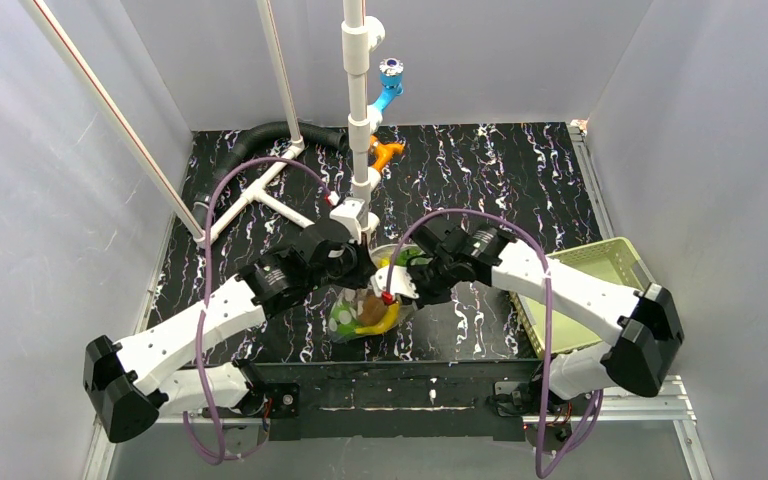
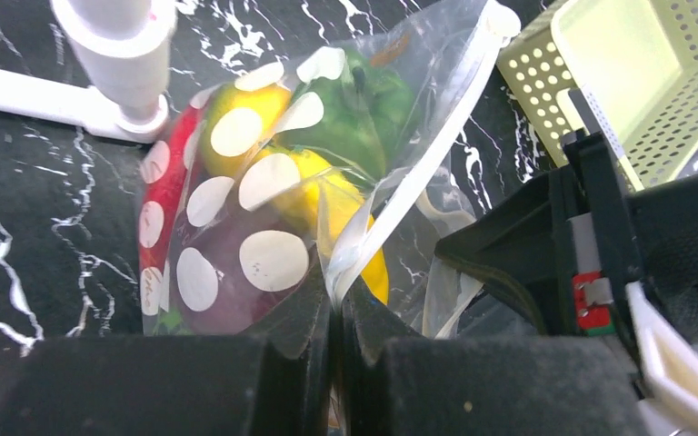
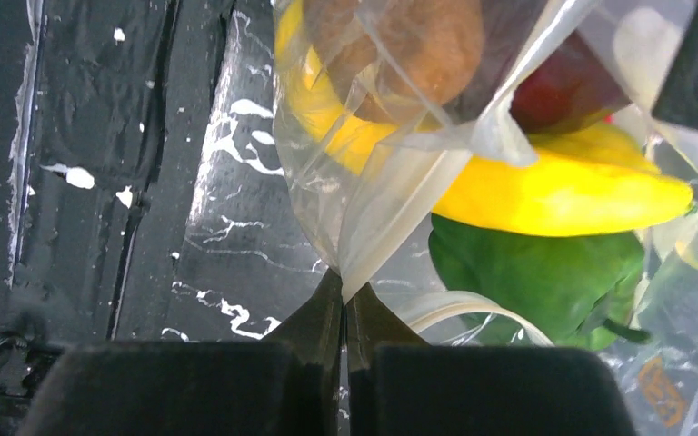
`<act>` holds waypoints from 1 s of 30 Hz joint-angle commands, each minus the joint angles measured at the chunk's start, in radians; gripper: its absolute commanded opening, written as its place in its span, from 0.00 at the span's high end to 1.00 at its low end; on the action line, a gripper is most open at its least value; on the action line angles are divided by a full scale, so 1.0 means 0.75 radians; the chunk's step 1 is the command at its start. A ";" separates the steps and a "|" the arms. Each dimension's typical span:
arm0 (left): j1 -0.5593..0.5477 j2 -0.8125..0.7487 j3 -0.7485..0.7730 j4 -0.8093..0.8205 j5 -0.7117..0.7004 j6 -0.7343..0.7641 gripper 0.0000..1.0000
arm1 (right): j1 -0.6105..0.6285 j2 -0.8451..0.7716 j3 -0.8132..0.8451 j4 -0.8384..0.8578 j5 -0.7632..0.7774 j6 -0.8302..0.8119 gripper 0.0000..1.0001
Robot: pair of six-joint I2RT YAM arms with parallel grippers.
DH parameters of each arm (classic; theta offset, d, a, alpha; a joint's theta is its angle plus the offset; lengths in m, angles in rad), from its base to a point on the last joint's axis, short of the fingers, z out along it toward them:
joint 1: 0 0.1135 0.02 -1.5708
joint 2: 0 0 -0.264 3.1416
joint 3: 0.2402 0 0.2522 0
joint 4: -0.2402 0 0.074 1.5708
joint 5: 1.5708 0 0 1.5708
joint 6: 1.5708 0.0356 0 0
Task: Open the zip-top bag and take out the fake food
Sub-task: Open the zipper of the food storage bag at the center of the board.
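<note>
The clear zip-top bag (image 1: 370,310) with whitish dots hangs between both grippers above the table's front middle. It holds the fake food: a yellow banana-shaped piece (image 3: 563,191), a green piece (image 3: 545,272), a red piece (image 2: 168,182) and a brownish piece (image 3: 409,41). My left gripper (image 2: 336,295) is shut on the bag's zip strip (image 2: 418,163). My right gripper (image 3: 345,286) is shut on the other lip of the bag (image 3: 391,209). In the top view the two grippers (image 1: 360,262) (image 1: 400,280) meet over the bag's mouth.
A pale yellow-green mesh basket (image 1: 610,262) sits at the right, also in the left wrist view (image 2: 636,82). A white pipe post (image 1: 360,120) stands just behind the grippers, with blue (image 1: 390,85) and orange (image 1: 385,152) fittings. A black hose (image 1: 270,135) lies back left.
</note>
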 commanded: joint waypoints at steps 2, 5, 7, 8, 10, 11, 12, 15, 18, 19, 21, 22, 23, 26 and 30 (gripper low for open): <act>0.008 0.018 -0.069 0.136 0.095 -0.076 1.00 | -0.064 -0.129 -0.139 0.018 -0.004 0.035 0.99; 0.008 0.028 -0.094 0.167 0.110 -0.106 1.00 | -0.075 -0.156 -0.188 0.026 -0.010 0.034 0.99; 0.008 0.029 -0.117 0.187 0.117 -0.123 1.00 | -0.077 -0.168 -0.213 0.026 -0.020 0.033 0.99; 0.008 0.030 -0.126 0.197 0.119 -0.133 1.00 | -0.079 -0.173 -0.223 0.026 -0.023 0.031 0.99; 0.008 0.035 -0.146 0.213 0.118 -0.147 1.00 | -0.081 -0.181 -0.242 0.016 -0.034 0.031 0.99; 0.008 0.036 -0.156 0.222 0.121 -0.153 1.00 | -0.084 -0.185 -0.248 0.008 -0.042 0.029 0.97; 0.008 0.038 -0.164 0.230 0.121 -0.156 1.00 | -0.088 -0.189 -0.253 0.004 -0.048 0.030 0.96; 0.008 0.044 -0.182 0.247 0.124 -0.164 1.00 | -0.106 -0.211 -0.271 -0.017 -0.072 0.032 0.87; 0.008 0.049 -0.183 0.252 0.126 -0.166 1.00 | -0.126 -0.240 -0.284 -0.048 -0.102 0.028 0.78; 0.008 0.048 -0.186 0.252 0.126 -0.165 1.00 | -0.131 -0.252 -0.287 -0.057 -0.108 0.029 0.76; 0.008 0.045 -0.190 0.255 0.124 -0.164 1.00 | -0.139 -0.275 -0.303 -0.076 -0.120 0.025 0.71; 0.008 0.044 -0.193 0.258 0.124 -0.166 1.00 | -0.143 -0.286 -0.307 -0.083 -0.127 0.023 0.67; 0.008 0.042 -0.197 0.262 0.128 -0.168 1.00 | -0.148 -0.296 -0.310 -0.093 -0.135 0.019 0.63; 0.008 0.040 -0.200 0.273 0.137 -0.165 1.00 | -0.157 -0.318 -0.313 -0.135 -0.165 0.012 0.52; 0.008 0.042 -0.196 0.283 0.155 -0.158 1.00 | -0.178 -0.342 -0.300 -0.172 -0.165 0.017 0.42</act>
